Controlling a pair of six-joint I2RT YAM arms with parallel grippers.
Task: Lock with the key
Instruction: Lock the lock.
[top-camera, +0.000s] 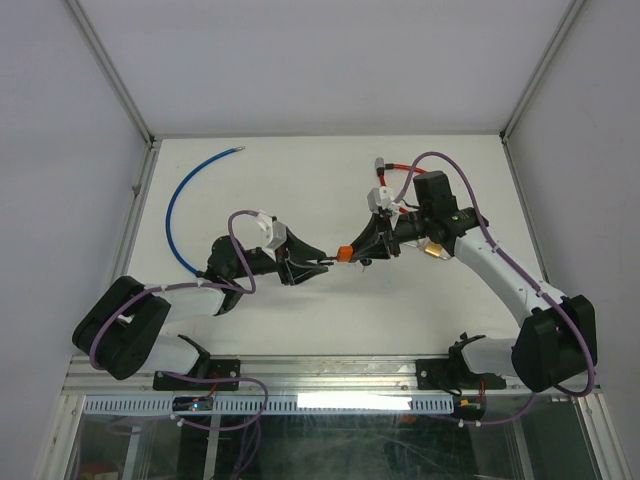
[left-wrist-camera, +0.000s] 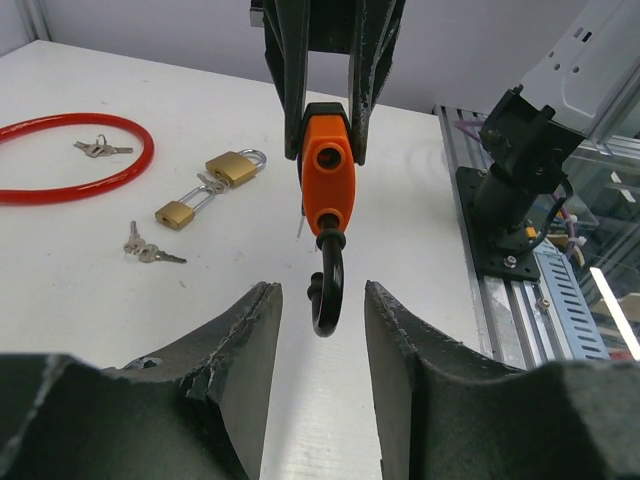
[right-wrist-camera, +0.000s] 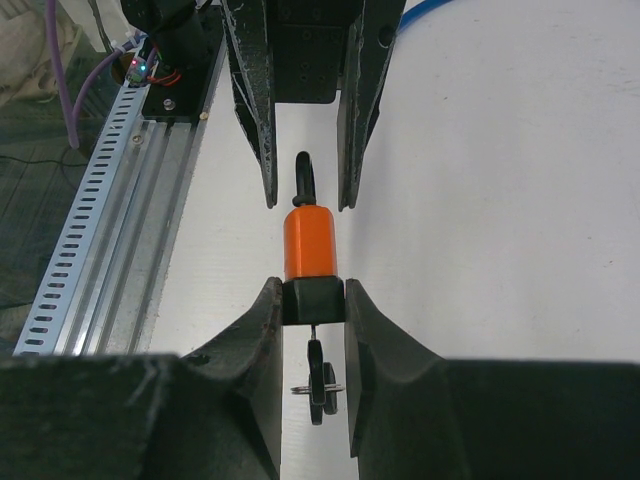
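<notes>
An orange padlock (right-wrist-camera: 311, 243) with a black base (right-wrist-camera: 313, 300) is held off the table, my right gripper (right-wrist-camera: 312, 292) shut on that base. A key (right-wrist-camera: 317, 385) on a small ring sticks out of the base between the right fingers. The lock's black shackle (left-wrist-camera: 328, 290) points at my left gripper (left-wrist-camera: 320, 292). The left jaws stand open on either side of the shackle, with a gap on each side. From above, the two grippers face each other at mid-table with the padlock (top-camera: 345, 253) between them.
A red cable loop (left-wrist-camera: 70, 160), two brass padlocks (left-wrist-camera: 235, 165) (left-wrist-camera: 180, 210) and loose keys (left-wrist-camera: 150, 250) lie on the table behind the right gripper. A blue cable (top-camera: 185, 205) curves at the back left. The right arm's base mount (left-wrist-camera: 515, 190) stands at the table's near edge.
</notes>
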